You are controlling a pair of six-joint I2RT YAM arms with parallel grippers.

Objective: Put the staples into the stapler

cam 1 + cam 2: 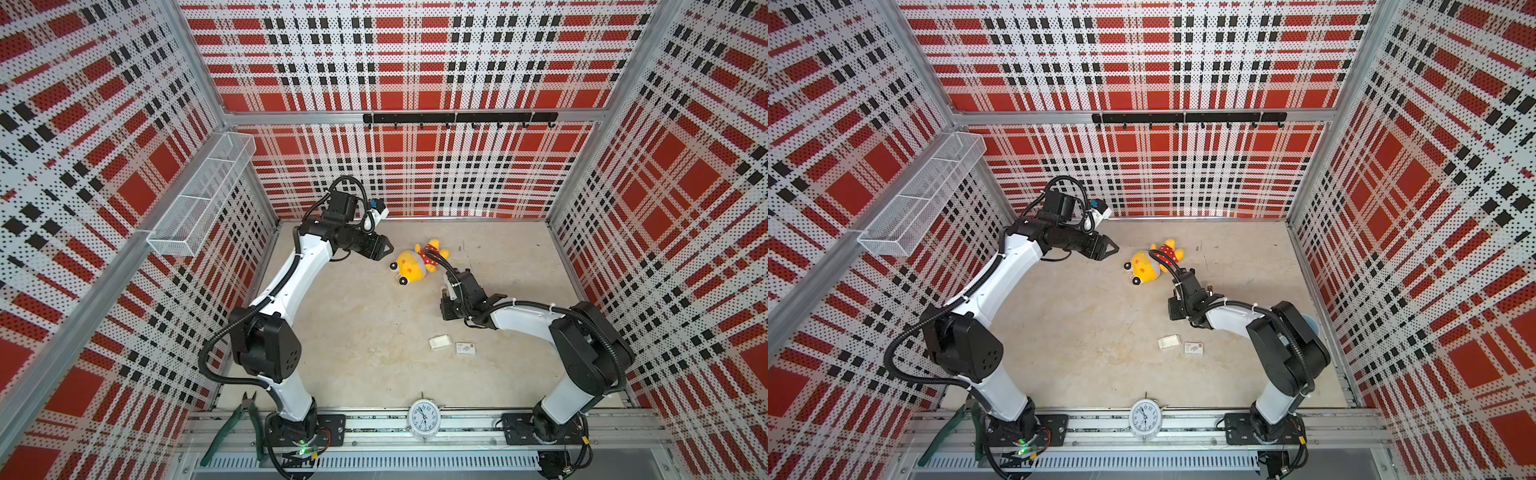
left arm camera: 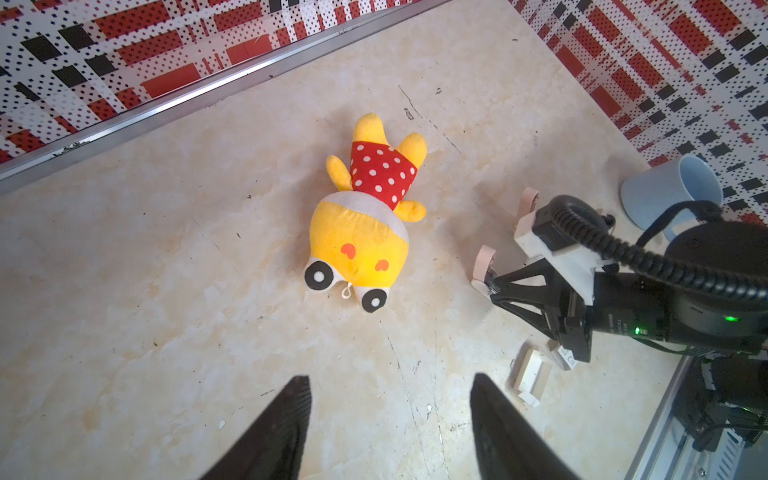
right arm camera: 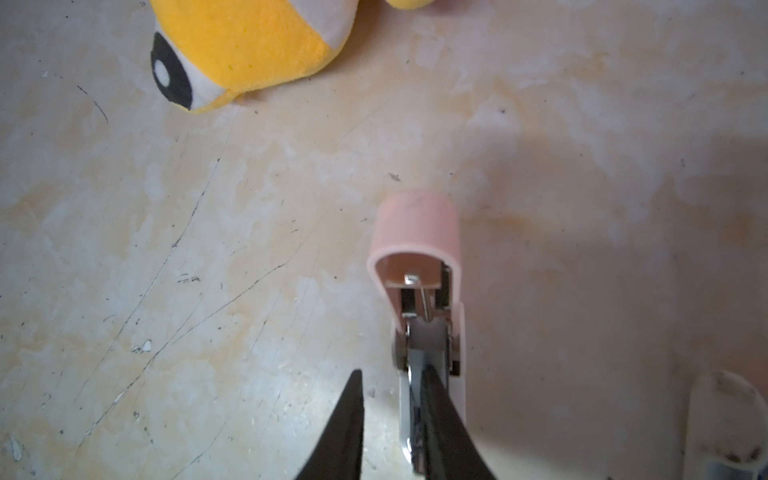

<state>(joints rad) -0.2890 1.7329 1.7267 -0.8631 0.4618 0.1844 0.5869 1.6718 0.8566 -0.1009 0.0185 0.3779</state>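
Surrounding objects.
Yellow plush toy in red polka-dot dress (image 1: 417,262), far centre; white round alarm clock (image 1: 423,417), near edge; green-handled pliers (image 1: 237,424), near left.

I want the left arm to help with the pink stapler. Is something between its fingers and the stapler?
Probably. In a top view the yellow plush toy lies on the table roughly between the left gripper, fingers open, and the stapler, which is at the right gripper. Nothing else is between them.
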